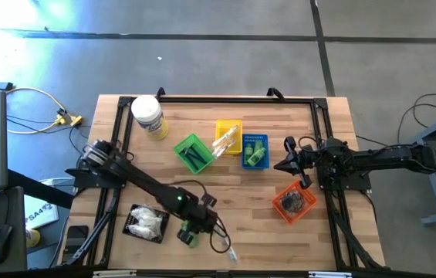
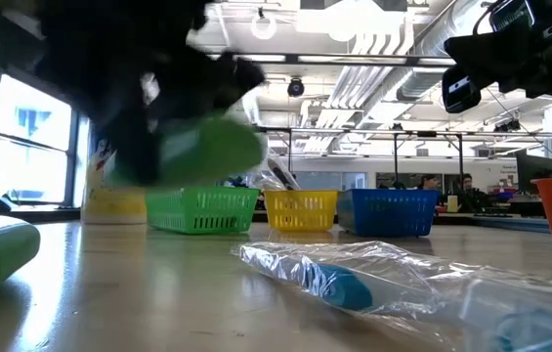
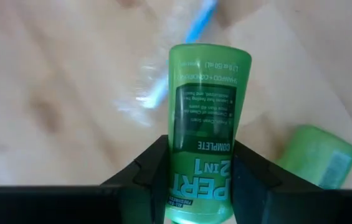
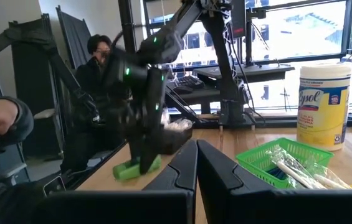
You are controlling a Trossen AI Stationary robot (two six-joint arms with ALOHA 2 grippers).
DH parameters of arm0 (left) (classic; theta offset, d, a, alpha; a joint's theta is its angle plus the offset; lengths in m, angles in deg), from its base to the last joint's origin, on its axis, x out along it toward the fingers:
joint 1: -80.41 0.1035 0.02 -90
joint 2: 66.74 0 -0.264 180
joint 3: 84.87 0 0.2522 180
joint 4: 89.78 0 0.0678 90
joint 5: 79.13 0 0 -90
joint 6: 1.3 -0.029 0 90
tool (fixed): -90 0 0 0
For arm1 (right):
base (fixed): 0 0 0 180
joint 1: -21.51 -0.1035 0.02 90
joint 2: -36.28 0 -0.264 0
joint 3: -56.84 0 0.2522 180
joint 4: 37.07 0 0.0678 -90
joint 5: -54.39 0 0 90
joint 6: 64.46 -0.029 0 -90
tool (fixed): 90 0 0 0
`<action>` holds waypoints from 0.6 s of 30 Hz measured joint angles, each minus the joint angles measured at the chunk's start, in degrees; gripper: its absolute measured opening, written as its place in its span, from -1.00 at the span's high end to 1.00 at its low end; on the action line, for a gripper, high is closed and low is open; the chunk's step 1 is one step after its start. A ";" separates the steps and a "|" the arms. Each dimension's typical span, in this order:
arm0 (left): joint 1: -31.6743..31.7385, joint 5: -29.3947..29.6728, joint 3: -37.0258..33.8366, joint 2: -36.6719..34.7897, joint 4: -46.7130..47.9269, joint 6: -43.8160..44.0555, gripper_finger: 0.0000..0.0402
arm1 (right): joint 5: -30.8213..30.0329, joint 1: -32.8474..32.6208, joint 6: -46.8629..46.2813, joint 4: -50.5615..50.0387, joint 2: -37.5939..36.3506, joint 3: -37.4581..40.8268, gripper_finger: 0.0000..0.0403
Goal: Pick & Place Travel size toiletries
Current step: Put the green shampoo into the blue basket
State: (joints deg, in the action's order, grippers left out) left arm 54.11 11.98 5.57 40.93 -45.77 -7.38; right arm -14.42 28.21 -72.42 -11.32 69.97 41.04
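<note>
My left gripper hovers near the table's front edge, shut on a small green Pert bottle, which also shows in the low view. A second green bottle lies on its side on the wood just beside it. A clear-wrapped toothbrush with a blue handle lies flat nearby. My right gripper waits shut at the right, above the table near the blue basket. My left gripper pinches the Pert bottle between its two fingers, one on each side of the labelled body. The fingers slant down from above and point across the bottle, which lies about level. Its other end sticks out to the side of the fingers. The bottle is lifted clear of the table.
A black tray with white packets sits left of my left gripper. Green, yellow and blue baskets stand mid-table, an orange one at the right. A white jar stands far left. A person sits beyond the table.
</note>
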 joint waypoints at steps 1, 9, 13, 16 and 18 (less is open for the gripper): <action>0.14 1.58 0.00 -1.03 0.55 -1.29 0.42 | 0.00 0.00 0.00 0.01 0.00 0.00 0.99; 5.48 11.78 4.90 -5.20 3.83 -14.68 0.44 | 0.06 0.00 0.00 -0.10 0.00 0.00 0.99; 9.27 7.93 8.03 -5.17 -0.81 -20.06 0.45 | 0.23 0.01 -1.10 -0.28 0.02 0.00 0.99; 11.22 6.04 9.30 -5.17 -2.88 -26.94 0.45 | 0.37 0.02 -1.29 -0.61 0.00 0.00 0.99; 12.85 5.61 9.67 -5.17 -3.95 -30.88 0.46 | 0.39 0.01 -1.29 -0.92 0.02 0.00 0.99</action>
State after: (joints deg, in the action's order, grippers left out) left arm 66.95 17.59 15.24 35.76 -49.72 -38.26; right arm -14.03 28.22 -73.71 -12.24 69.99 41.04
